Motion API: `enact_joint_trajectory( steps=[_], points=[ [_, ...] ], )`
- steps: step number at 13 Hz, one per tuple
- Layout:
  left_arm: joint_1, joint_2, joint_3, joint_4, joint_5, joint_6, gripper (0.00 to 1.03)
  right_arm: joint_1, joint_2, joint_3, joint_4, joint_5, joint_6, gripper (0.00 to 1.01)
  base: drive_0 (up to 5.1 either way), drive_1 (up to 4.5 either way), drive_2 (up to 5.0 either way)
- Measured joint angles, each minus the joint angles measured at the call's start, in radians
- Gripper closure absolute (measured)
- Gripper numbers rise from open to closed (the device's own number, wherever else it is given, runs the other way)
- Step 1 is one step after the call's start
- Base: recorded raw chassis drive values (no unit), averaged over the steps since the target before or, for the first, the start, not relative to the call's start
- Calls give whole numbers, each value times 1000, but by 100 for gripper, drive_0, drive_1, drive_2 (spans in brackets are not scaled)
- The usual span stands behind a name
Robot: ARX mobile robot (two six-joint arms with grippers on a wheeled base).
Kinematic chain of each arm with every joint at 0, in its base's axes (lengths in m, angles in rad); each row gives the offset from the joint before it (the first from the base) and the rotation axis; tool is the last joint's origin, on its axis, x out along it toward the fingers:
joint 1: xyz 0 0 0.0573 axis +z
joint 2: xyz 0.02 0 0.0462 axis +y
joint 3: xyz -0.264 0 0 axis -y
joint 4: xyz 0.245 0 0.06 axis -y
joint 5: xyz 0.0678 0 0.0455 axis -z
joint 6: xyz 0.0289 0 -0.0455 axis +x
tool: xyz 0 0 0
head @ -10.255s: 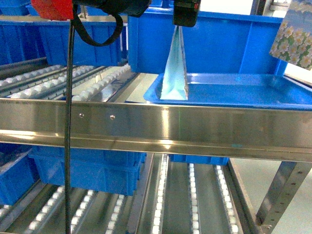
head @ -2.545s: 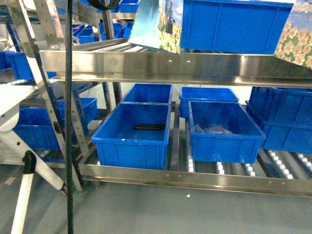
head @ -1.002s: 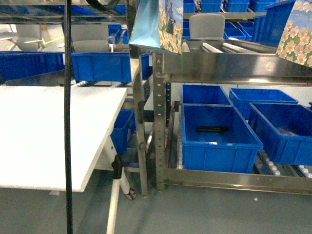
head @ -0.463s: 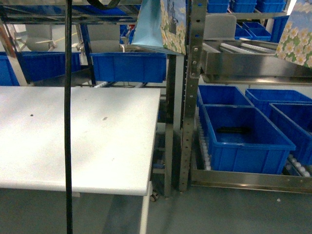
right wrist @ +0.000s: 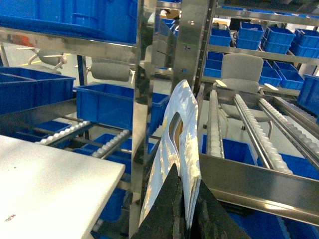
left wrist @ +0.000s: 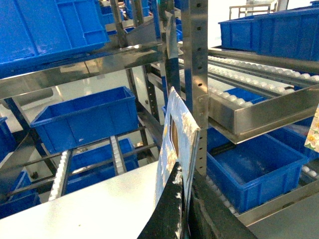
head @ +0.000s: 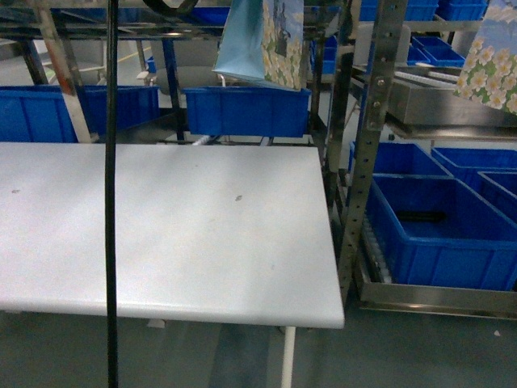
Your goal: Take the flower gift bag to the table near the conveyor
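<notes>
Left fingers [left wrist: 167, 214] pinched closed on the edge of a flower gift bag [left wrist: 177, 134], dark pads to either side of the thin folded paper, cut-out handle just beyond the tips. Right fingers [right wrist: 169, 211] likewise clamped on a second flower gift bag [right wrist: 175, 144], same grip near the handle slot. From the head camera, both bags carried high: the left one [head: 262, 40] hanging above the far edge of the white table [head: 202, 234], well clear of its top; the right one [head: 489, 56] out past the table's end, in front of the conveyor [head: 380, 121] with its steel uprights and roller lanes. Blue bins [head: 436, 234] on the lower level of the rack, more behind the table. Judged from this: pick-up done and the carry mostly done, table close in front; left to do, lowering each bag onto the table and letting go. Long axis of each bag roughly vertical, handle end up in the grip, base pointing down, slightly tilted; left bag seen partly edge-on, pale blue side panel beside the printed face.
</notes>
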Motion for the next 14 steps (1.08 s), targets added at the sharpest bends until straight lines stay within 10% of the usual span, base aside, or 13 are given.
enact_joint_trajectory(
  steps=[14],
  points=[
    [0, 0, 0, 0, 0, 0, 101, 0, 0, 0, 5, 0, 0, 99, -498, 252, 239]
  ],
)
